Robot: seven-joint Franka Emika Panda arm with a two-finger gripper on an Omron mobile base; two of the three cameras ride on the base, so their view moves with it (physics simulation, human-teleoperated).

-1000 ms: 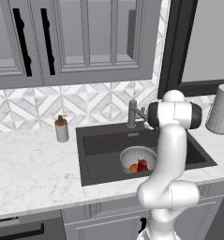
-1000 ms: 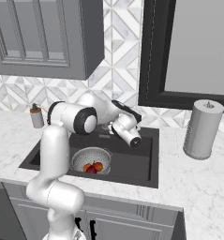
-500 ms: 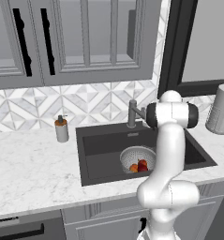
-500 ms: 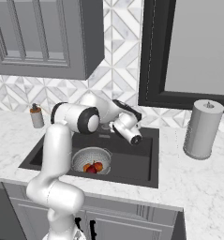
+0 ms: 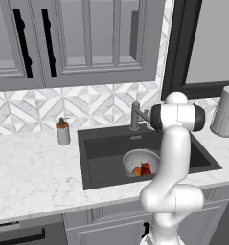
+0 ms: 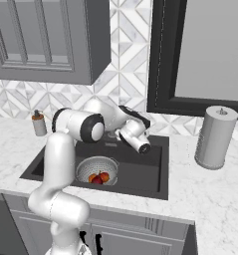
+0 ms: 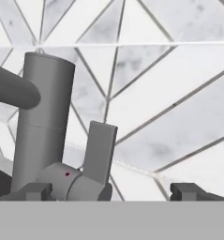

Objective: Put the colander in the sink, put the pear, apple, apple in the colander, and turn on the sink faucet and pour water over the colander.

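Note:
The silver colander (image 5: 140, 160) (image 6: 95, 168) sits in the dark sink (image 5: 106, 148) (image 6: 145, 172). It holds two orange-red apples (image 5: 136, 171) (image 6: 105, 176) and the darker pear (image 5: 146, 171) (image 6: 97, 181). The grey sink faucet (image 5: 134, 116) stands at the basin's back edge, partly behind my arm. In the hand view its upright post (image 7: 42, 126) and spout (image 7: 12, 91) are at the left. Its flat lever (image 7: 100, 151) rises between my fingertips (image 7: 36, 191). My gripper (image 7: 112, 192) is open, close to the lever and facing the tiled wall. No water runs.
A soap dispenser bottle (image 5: 63, 132) (image 6: 39, 123) stands on the marble counter left of the sink. A paper towel roll (image 5: 225, 111) (image 6: 216, 137) stands to the right. Grey wall cabinets (image 5: 87, 38) hang above, and a dark window frame (image 6: 190, 55) is at the right.
My hand has edged slightly closer to the faucet. The jaws stay open, and the colander and fruit have not moved.

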